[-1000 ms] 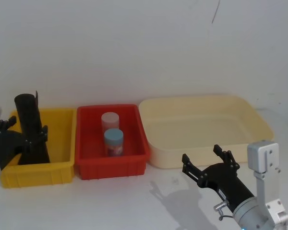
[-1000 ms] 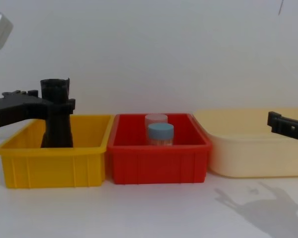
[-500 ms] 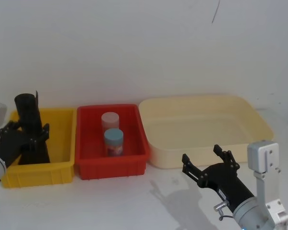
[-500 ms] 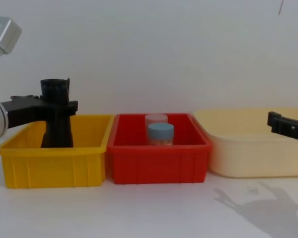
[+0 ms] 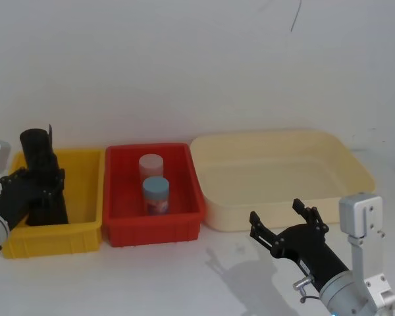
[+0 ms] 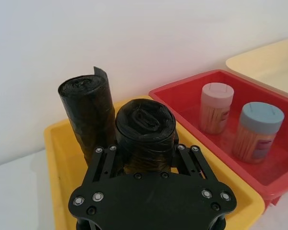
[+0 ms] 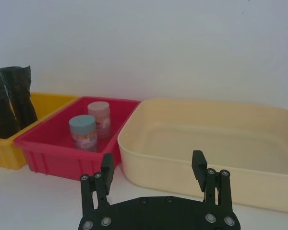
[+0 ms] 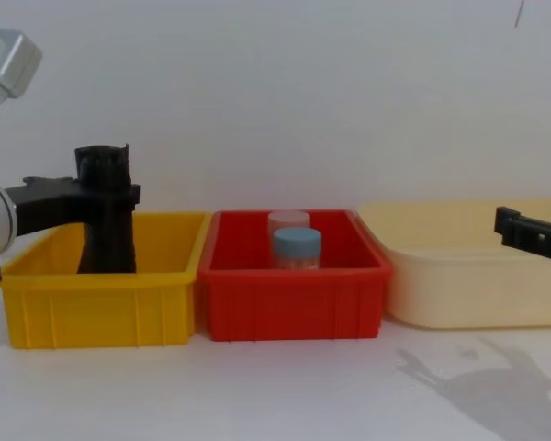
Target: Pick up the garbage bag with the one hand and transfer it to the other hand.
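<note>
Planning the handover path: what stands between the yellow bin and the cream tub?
The red bin, holding a pink-lidded jar and a blue-lidded jar, sits there, plain in the head view.

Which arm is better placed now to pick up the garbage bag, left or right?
Left. The left gripper is around the bag in the yellow bin; the right gripper is far off, near the cream tub.

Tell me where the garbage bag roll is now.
Head view, far left: the fat black glossy plastic garbage bag roll stands upright in the yellow plastic bin, gripped by the black left tool, beside a slimmer black plastic roll.
</note>
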